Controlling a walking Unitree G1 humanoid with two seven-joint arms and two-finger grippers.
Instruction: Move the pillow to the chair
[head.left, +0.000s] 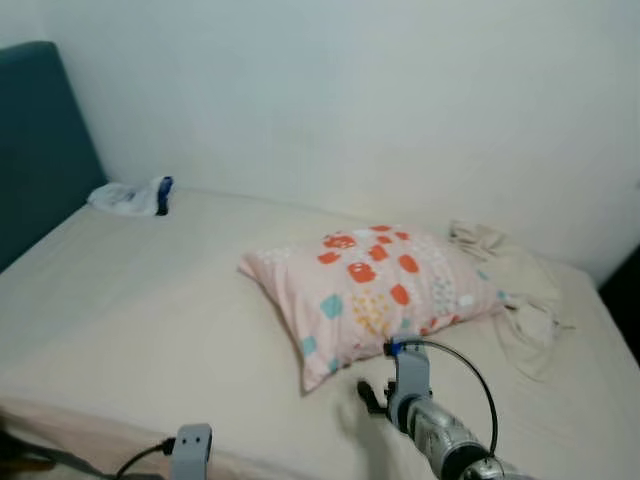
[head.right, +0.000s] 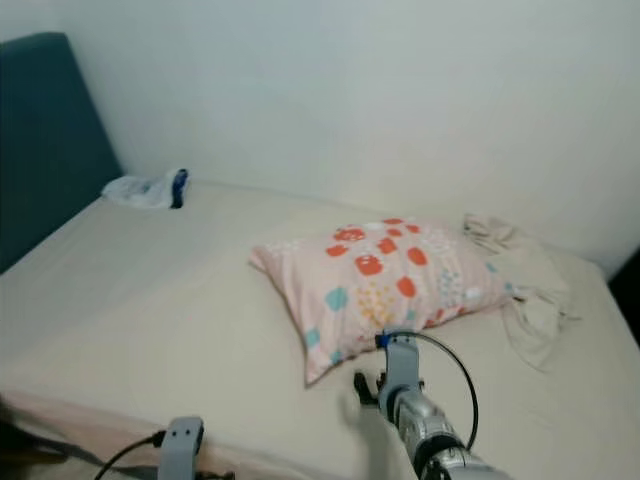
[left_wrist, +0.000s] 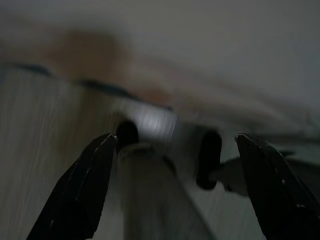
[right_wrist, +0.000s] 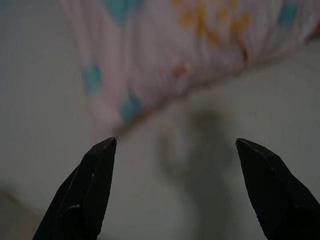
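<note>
Pink and dotted with red, teal and yellow patches, the pillow (head.left: 378, 295) lies flat on the cream bed (head.left: 130, 320), toward its right half, its long axis running diagonally from the near corner at the left up to the far right, where it meets a crumpled beige cloth (head.left: 515, 290). Just short of the pillow's near edge, the right gripper (right_wrist: 175, 185) hovers above the sheet with its fingers spread wide and holding nothing. Low at the bed's near edge, the left gripper (left_wrist: 175, 185) is likewise spread wide and empty. Beside the teal headboard (head.left: 40, 140), a white-and-blue bundle (head.left: 132, 196) rests against the wall.
</note>
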